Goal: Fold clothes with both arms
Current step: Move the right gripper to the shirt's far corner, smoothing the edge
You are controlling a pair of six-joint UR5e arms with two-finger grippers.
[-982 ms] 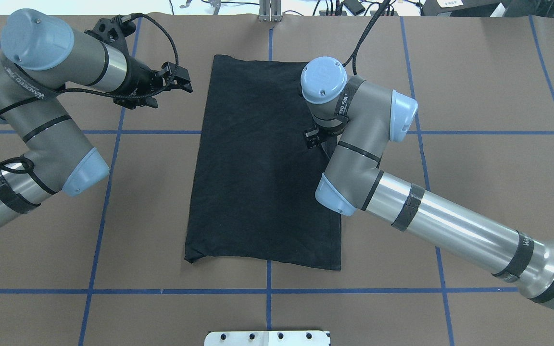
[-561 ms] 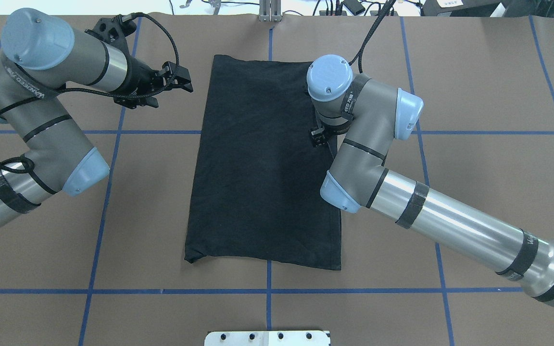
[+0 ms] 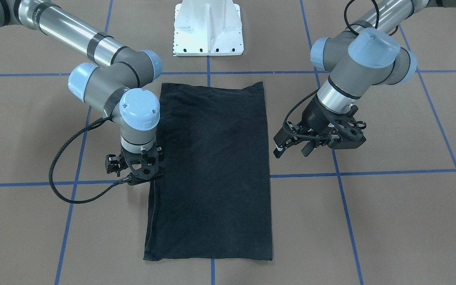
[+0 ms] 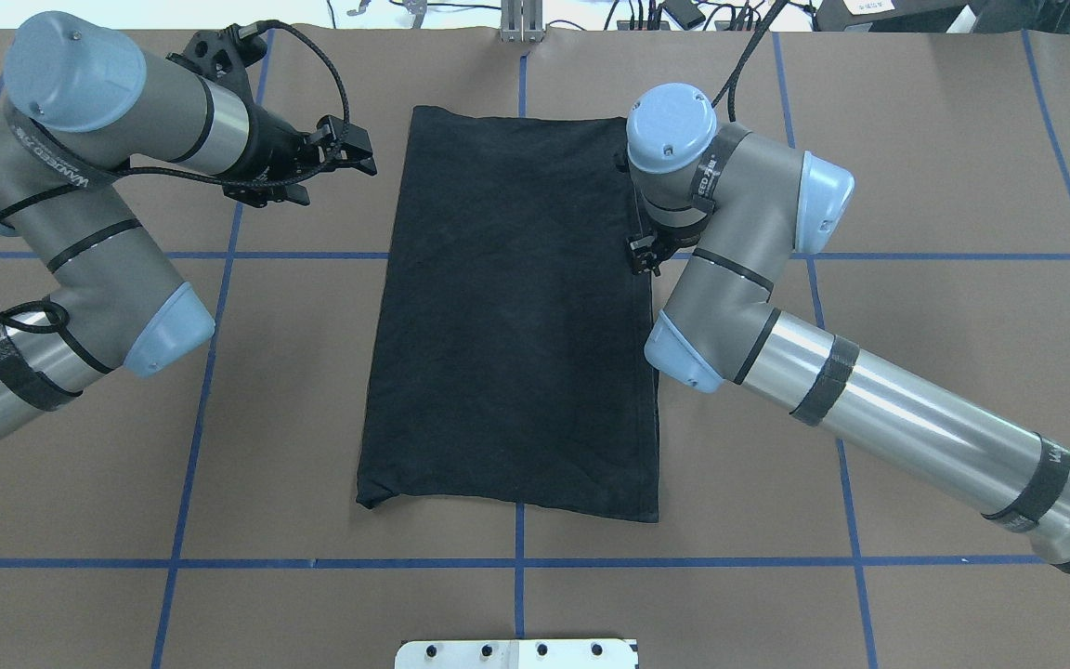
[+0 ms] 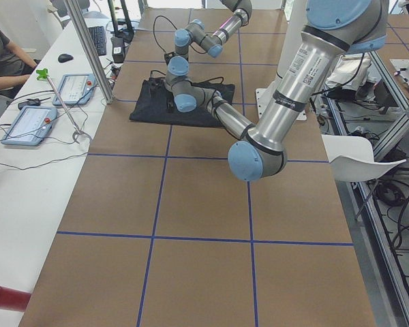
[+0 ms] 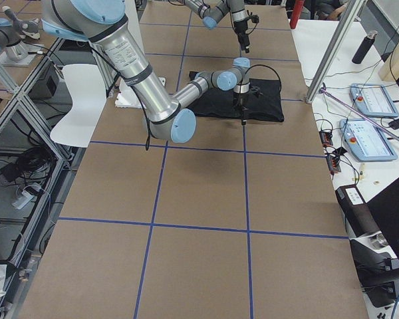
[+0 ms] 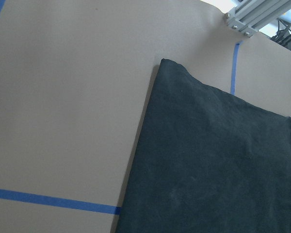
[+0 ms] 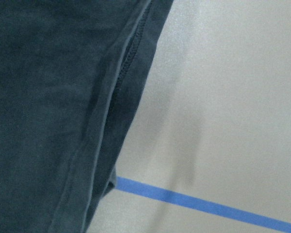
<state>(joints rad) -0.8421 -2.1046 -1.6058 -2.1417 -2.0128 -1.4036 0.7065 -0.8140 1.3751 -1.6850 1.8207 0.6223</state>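
- Front-facing view: the black T-shirt lies flat in the middle of the table as a long, narrow rectangle, plain side up, with one short end near the white base pedestal
- Same view: the right gripper points straight down at the shirt's long edge on the robot's right, partway along it; its fingers are hidden under the wrist, so I cannot tell how wide they stand or whether they pinch cloth
- Same view: the left gripper hangs above bare table just beside the opposite long edge, jaws parted and nothing between them
- Overhead: the left gripper is near the shirt's far left corner, apart from the cloth; only a sliver of the right gripper shows under its wrist
- Side views: the shirt is small and far off, and adds nothing on either grip
- Left wrist camera: the far corner of the shirt lies flat against the table, free to be pinched
- Right wrist camera: the stitched hem runs down the layered edge, next to a blue tape line
- Handling, as a judgement: light, limp cloth that will sag and drag; best pinched at corners or hems through all layers, both arms lifting together
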